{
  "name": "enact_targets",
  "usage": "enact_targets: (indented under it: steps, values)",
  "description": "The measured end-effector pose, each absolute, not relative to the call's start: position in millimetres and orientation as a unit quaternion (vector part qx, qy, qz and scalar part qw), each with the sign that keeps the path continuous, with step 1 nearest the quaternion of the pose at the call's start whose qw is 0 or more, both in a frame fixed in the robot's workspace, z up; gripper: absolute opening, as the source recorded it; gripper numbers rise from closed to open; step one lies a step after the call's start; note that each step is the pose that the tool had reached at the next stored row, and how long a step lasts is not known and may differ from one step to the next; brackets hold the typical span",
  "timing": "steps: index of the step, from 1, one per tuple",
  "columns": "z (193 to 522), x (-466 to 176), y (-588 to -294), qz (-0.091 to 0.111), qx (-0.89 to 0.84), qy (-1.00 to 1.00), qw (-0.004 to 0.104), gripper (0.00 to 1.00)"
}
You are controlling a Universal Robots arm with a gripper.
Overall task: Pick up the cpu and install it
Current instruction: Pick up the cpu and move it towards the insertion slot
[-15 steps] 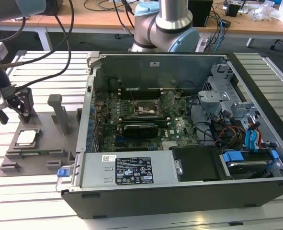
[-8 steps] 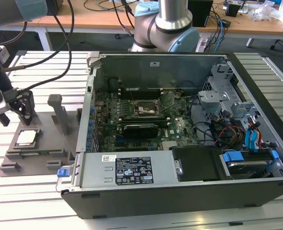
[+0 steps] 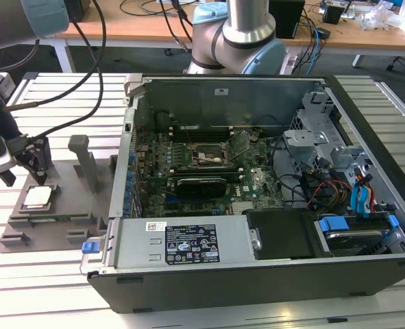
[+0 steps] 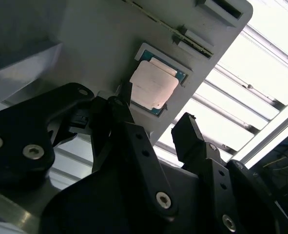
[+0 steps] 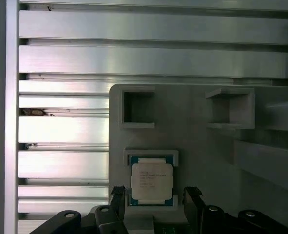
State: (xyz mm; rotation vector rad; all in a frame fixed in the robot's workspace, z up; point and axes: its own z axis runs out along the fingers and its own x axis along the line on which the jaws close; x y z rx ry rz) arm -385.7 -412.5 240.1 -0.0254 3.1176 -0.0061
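Ok so, starting at the business end: the jaws are spread open with nothing in them, one finger (image 5: 116, 196) either side of the cpu (image 5: 151, 181). They hang just over it and, as far as I can tell, aren't touching it. The cpu lies flat, silver lid up, in its square pocket in the grey tray (image 5: 192, 131), which sits on the slatted metal counter (image 5: 61, 131). All of that is over at the exterior view's left, well apart from where the chip has to end up.

My take on the step in hand, the pick: in the first wrist view the chip looks nicely centred between the jaws, which is what you want. I'd keep any descent dead straight and slow, so the tips come down beside the chip's edges rather than on the lid or the pocket's rim. Then close gently on two opposite edges and lift level so no corner catches.

Further off, the open computer case (image 3: 188, 243) lies on its side. Deep inside it the dark socket (image 3: 205, 156) on the motherboard (image 3: 257, 185) looks empty to me, so nothing is installed yet. Behind the case stands the arm's base (image 3: 247, 27)
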Motion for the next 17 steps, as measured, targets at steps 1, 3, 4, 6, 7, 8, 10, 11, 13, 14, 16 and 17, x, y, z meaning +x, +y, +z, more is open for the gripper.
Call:
enact_targets:
  steps: [1,3,4,6,7,8,10,11,13,14,16,17]
  values:
    - [239.4,-384.3,-412.6,-0.002,-0.008,1.000,0.012,0.60]
    - [238.7,-383.1,-412.5,-0.002,-0.008,1.000,0.012,0.60]
    - [238.3,-383.0,-412.5,-0.002,-0.008,1.000,0.012,0.60]
    - [236.9,-382.8,-412.5,-0.002,-0.008,1.000,0.012,0.60]
    - [236.6,-382.9,-412.5,-0.002,-0.008,1.000,0.012,0.60]
    - [236.3,-382.9,-412.5,-0.002,-0.008,1.000,0.012,0.60]
    - [235.0,-382.9,-412.6,-0.002,-0.008,1.000,0.012,0.60]
    - [234.3,-382.8,-412.6,-0.002,-0.008,1.000,0.012,0.60]
    - [233.7,-382.9,-412.6,-0.002,-0.008,1.000,0.012,0.60]
    - [233.1,-382.9,-412.6,-0.002,-0.008,1.000,0.012,0.60]
    - [232.3,-382.9,-412.6,-0.002,-0.008,1.000,0.012,0.60]
    - [231.7,-382.9,-412.6,-0.002,-0.008,1.000,0.012,0.60]
